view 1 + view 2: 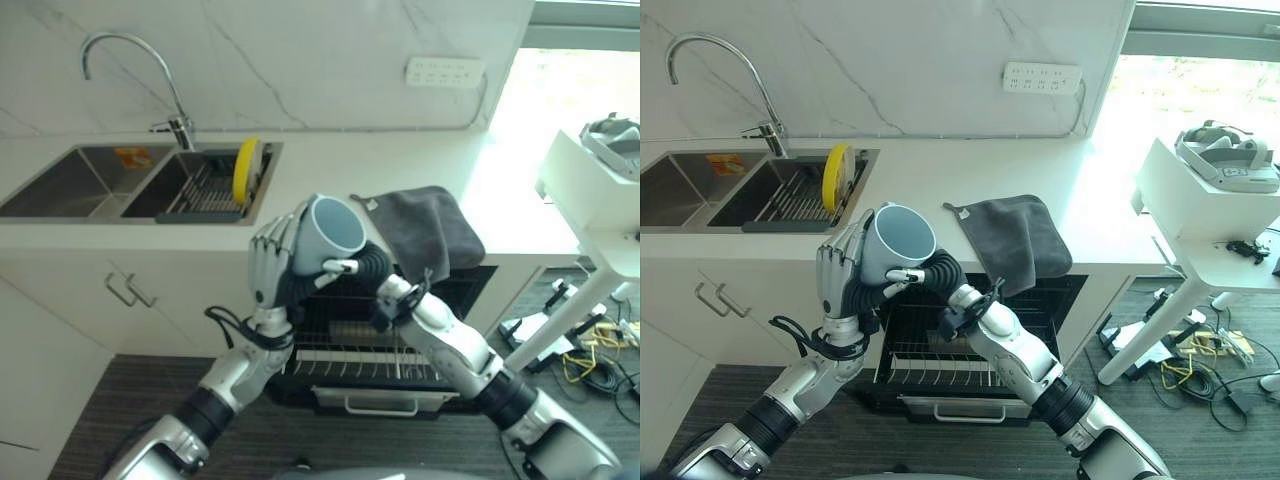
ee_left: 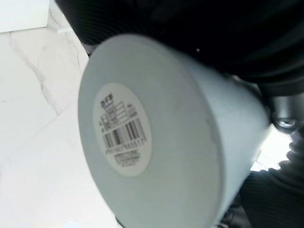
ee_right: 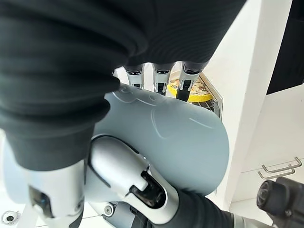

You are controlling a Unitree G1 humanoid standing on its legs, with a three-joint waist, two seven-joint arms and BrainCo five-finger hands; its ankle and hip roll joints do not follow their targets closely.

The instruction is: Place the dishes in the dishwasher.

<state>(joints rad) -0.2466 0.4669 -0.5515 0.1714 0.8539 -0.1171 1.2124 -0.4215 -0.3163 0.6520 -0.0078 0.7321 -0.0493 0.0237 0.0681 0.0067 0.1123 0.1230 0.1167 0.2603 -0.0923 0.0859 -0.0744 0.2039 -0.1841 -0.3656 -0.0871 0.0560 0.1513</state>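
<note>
A grey-blue mug (image 1: 328,235) hangs tilted above the open dishwasher's lower rack (image 1: 355,352), its mouth facing up and to the right. My right hand (image 1: 358,266) reaches in from the lower right and is open at the mug, not yet shut on it. My left hand (image 1: 270,258) stands upright on the mug's left, its fingers holding the mug's side. The mug's labelled bottom (image 2: 122,130) faces the left wrist camera. A yellow plate (image 1: 246,170) stands on edge in the sink's rack.
A dark grey cloth (image 1: 432,228) hangs over the counter edge above the dishwasher. The double sink (image 1: 90,180) and its tap (image 1: 175,115) are at the back left. A white table (image 1: 1200,215) stands at the right, with cables on the floor beneath it.
</note>
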